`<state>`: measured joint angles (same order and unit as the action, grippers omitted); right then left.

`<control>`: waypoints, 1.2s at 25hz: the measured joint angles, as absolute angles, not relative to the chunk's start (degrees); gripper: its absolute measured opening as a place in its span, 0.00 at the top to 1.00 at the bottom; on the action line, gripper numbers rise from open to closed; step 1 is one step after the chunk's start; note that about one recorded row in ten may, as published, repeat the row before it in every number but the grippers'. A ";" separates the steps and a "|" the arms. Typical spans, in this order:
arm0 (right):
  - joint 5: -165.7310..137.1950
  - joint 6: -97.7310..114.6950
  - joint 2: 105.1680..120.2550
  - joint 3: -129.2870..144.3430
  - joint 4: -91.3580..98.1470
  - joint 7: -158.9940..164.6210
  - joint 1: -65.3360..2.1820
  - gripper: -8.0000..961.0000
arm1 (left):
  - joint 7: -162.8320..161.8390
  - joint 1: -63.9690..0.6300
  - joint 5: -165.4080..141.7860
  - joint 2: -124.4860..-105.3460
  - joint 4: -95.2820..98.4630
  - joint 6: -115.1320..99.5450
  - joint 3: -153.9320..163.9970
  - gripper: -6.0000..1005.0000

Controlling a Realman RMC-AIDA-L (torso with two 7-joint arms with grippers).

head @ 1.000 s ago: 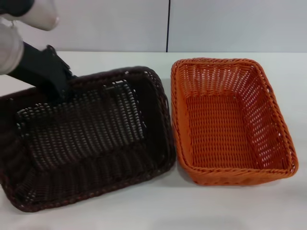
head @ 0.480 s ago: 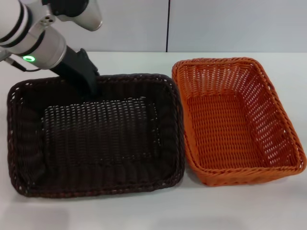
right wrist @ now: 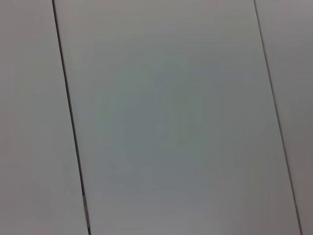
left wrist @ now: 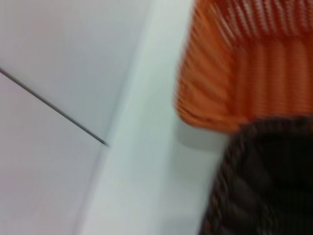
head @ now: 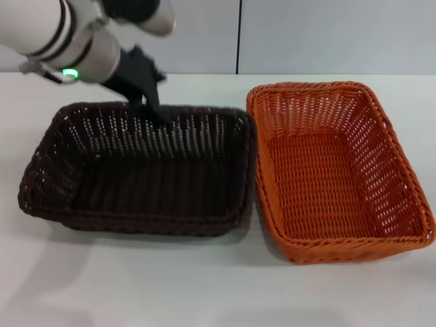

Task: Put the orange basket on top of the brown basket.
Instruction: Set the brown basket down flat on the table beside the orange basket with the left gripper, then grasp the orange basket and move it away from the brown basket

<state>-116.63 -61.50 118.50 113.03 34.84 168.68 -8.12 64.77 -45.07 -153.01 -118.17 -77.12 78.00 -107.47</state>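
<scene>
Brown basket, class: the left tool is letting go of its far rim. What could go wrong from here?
1. The left tool is letting go of the far rim of the brown basket, which sits flat on the counter; it could slip.
2. The brown basket sits almost against the orange basket; more dragging could knock it aside.
3. Stacking isn't begun, and the right arm is not visible.

Head camera is looking down over the counter (head: 204, 286); left wrist camera is hovering close, sharing the orange basket (head: 334, 170) (left wrist: 244, 63) corner; right wrist camera is facing a wall (right wrist: 166, 117).
</scene>
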 joint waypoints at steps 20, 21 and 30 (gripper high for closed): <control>-142.48 29.62 112.75 89.35 92.81 166.05 -10.23 0.16 | 19.91 0.84 -145.59 -118.14 -65.91 -36.86 -86.20 0.16; -142.48 29.62 112.75 89.35 92.81 166.05 -10.23 0.16 | 17.71 0.67 -145.72 -118.09 -61.90 -38.03 -86.21 0.16; -141.43 95.30 117.27 74.94 107.87 152.99 -30.00 0.16 | 10.71 -4.03 -145.50 -118.44 -37.59 -46.93 -85.24 0.16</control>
<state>-141.43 95.30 117.27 74.94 107.87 152.99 -30.00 10.72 -4.03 -145.50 -118.44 -37.59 -46.93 -85.24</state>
